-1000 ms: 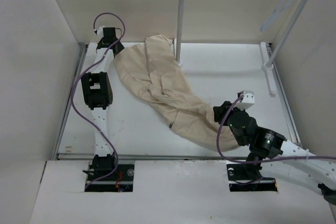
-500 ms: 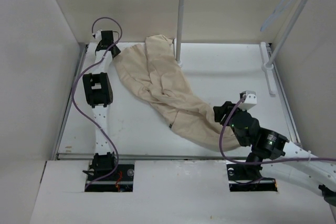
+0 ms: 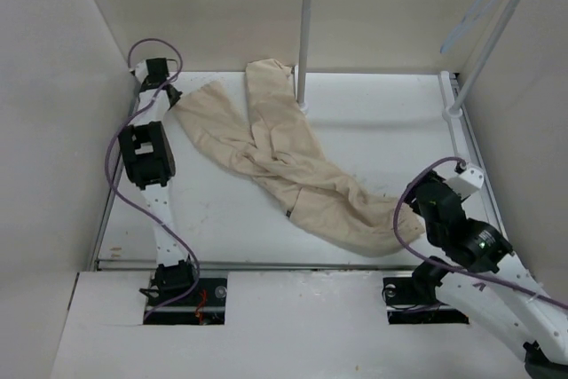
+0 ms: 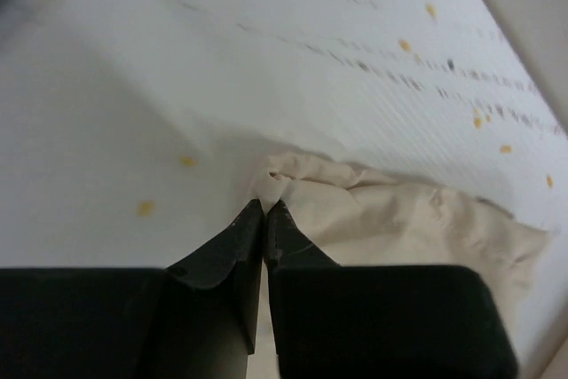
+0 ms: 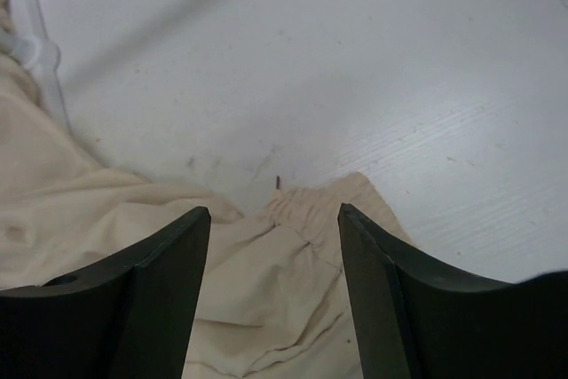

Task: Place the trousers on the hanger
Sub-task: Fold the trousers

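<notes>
The beige trousers point(image 3: 284, 166) lie wrinkled across the table, legs toward the far left, waistband toward the near right. My left gripper point(image 3: 169, 98) is at the far left corner, shut on the end of one trouser leg point(image 4: 373, 210), pinching a fold of cloth between its tips. My right gripper point(image 3: 415, 206) is open just above the gathered waistband point(image 5: 306, 206), jaws wide apart with cloth below and between them. The pale hanger point(image 3: 475, 6) hangs on the slanted pole at the far right.
A white upright rack pole point(image 3: 304, 24) stands at the back centre beside the trouser legs. A slanted white pole point(image 3: 493, 33) with a base point(image 3: 454, 117) stands at the right. Walls close in the left, back and right sides.
My left gripper has pulled the trouser leg end leftward toward the far left corner, stretching the leg out. My right gripper has opened wider and drawn back to the right.
</notes>
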Robot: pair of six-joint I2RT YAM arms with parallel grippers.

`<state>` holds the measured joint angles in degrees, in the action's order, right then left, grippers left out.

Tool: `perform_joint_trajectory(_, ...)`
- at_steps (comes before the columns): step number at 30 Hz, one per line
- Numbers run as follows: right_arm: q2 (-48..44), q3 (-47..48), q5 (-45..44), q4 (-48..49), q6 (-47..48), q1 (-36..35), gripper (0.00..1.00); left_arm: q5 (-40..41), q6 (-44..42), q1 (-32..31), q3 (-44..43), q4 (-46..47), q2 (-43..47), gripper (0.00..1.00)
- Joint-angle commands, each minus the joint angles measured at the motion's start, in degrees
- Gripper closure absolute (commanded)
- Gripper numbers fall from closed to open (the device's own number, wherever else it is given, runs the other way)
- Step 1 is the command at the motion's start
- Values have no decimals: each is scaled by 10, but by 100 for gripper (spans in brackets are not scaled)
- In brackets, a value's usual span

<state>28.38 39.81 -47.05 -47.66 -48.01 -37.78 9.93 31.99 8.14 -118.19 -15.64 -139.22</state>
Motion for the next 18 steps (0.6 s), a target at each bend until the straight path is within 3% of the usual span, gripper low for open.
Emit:
perform_joint_trajectory(1, 40, 30, 45, -68, -26, 8, 32, 40, 44, 74, 36, 28, 127, 98)
perform_joint_trajectory(7, 113, 58, 105, -85, -31, 19, 27, 54, 62, 100, 87, 38, 185, 98)
perform_joint_trajectory(13, 174, -24, 177, 41, -66, 57, 27, 55, 99, 102, 102, 40, 193, 98)
perform_joint_trajectory(18, 232, -45, 153, 98, -70, 59, 28, 39, 106, 94, 93, 40, 189, 98)
